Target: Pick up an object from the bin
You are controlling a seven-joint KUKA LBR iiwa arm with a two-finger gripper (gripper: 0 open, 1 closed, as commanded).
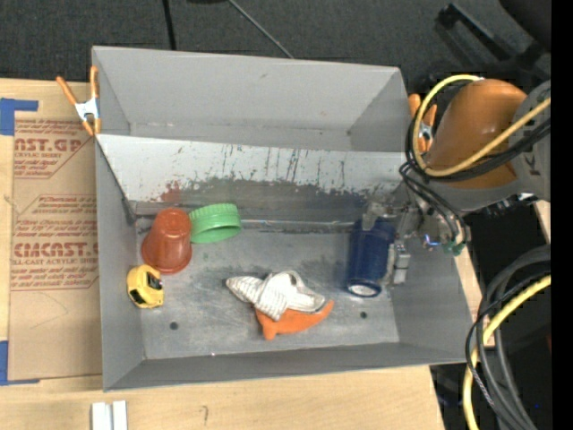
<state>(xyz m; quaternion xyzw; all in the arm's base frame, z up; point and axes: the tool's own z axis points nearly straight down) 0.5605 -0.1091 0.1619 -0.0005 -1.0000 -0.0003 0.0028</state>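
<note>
The end effector (391, 240) is low at the right end of the bin (251, 106), close to the right wall, touching or just beside the right side of one dark blue cylinder (364, 256). The cylinder leans on the bin floor with its pale round end turned toward the front edge. How far the end effector is open, and whether it has hold of the cylinder, I cannot tell, since its metal parts merge with the cylinder's edge.

Toward the middle of the front edge lies one white-and-grey striped soft thing (276, 292) resting on one orange piece (291, 322). Nearer the left wall, toward the back, are one green ring-shaped lid (215, 223) and, touching it, one orange-red cup (170, 240) standing mouth down. One yellow tape measure (145, 287) sits near the front left corner.
</note>
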